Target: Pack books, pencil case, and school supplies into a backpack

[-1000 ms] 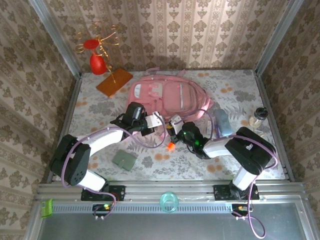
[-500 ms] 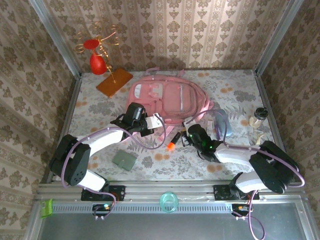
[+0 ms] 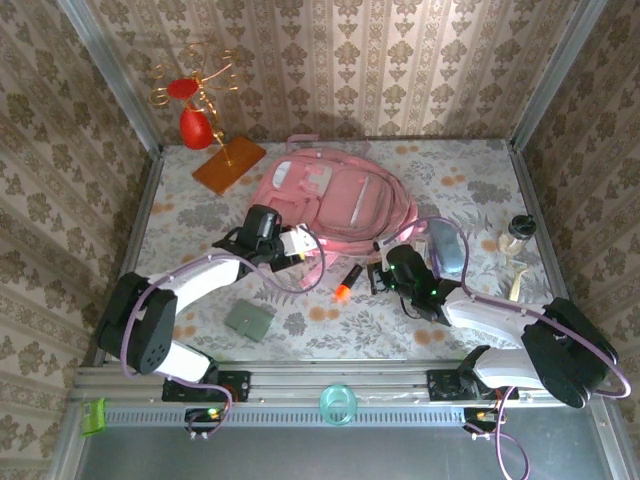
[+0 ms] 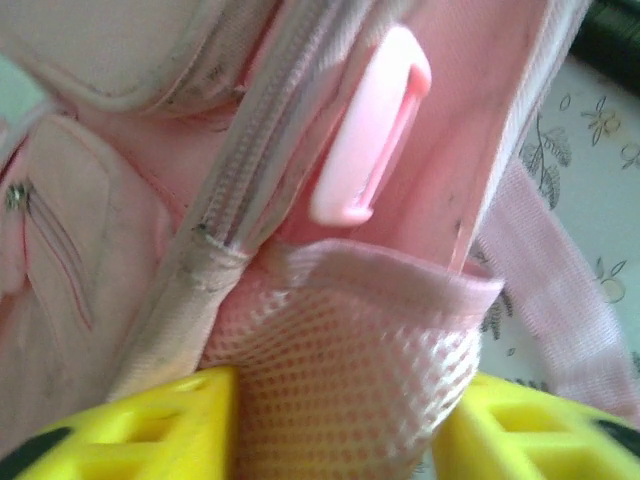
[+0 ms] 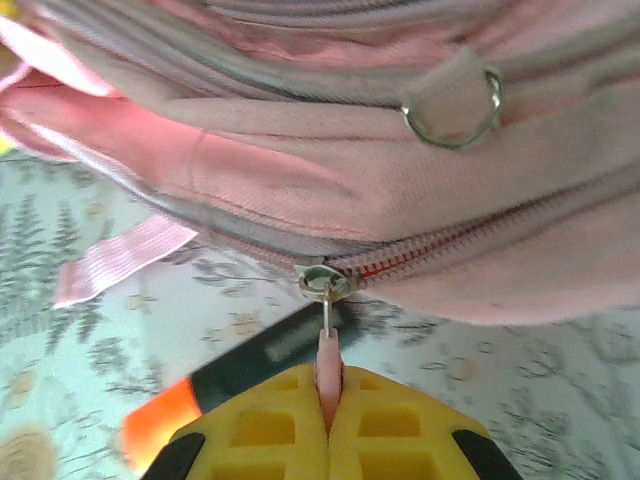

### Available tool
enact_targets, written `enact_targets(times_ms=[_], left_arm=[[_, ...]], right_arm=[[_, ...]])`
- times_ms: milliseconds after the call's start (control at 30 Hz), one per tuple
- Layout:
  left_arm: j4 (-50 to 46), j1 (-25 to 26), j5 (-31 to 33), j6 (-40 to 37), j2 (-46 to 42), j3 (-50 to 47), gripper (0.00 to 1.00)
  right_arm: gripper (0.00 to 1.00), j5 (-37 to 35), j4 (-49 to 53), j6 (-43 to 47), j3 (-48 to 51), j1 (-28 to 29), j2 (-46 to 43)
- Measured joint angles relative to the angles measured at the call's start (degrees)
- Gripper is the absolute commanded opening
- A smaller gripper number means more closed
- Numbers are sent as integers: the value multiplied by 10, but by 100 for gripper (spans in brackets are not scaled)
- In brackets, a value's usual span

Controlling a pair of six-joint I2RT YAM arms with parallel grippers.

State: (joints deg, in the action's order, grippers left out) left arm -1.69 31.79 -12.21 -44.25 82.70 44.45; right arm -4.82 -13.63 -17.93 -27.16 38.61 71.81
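So the left claw (image 4: pixel 330 430) had just popped half open, backpack (image 3: pixel 340 195) mesh (image 4: pixel 340 360) loose between its fingers (image 4: pixel 540 435), while the right claw (image 5: pixel 328 390) stayed pinched on the zipper pull (image 5: pixel 327 352) at the backpack's near edge, so I'd guess packing the marker (image 3: pixel 347 283) lying just beside was next.

free: table (image 3: pixel 330 328) front-centre | blocked: backpack (image 3: pixel 335 200) mid-table, marker (image 3: pixel 346 283) just before it
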Motion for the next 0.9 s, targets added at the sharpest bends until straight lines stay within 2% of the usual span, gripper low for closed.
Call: enact_targets(times_ms=[100, 233, 367, 600, 733, 900], left_arm=[[15, 13, -8, 10, -44, -28, 64], [58, 75, -22, 5, -79, -39, 63], [82, 127, -25, -17, -51, -30, 61], [105, 167, 3, -45, 28, -7, 60], [131, 183, 45, -57, 64, 7, 51], [173, 191, 86, -72, 94, 11, 31]], right_arm=[[0, 32, -3, 1, 0, 7, -5], [0, 66, -6, 1, 0, 12, -6], [0, 82, -9, -1, 0, 14, -6], [0, 83, -15, -7, 0, 14, -6], [0, 83, -14, -12, 0, 13, -6], [0, 83, -16, -18, 0, 13, -6]])
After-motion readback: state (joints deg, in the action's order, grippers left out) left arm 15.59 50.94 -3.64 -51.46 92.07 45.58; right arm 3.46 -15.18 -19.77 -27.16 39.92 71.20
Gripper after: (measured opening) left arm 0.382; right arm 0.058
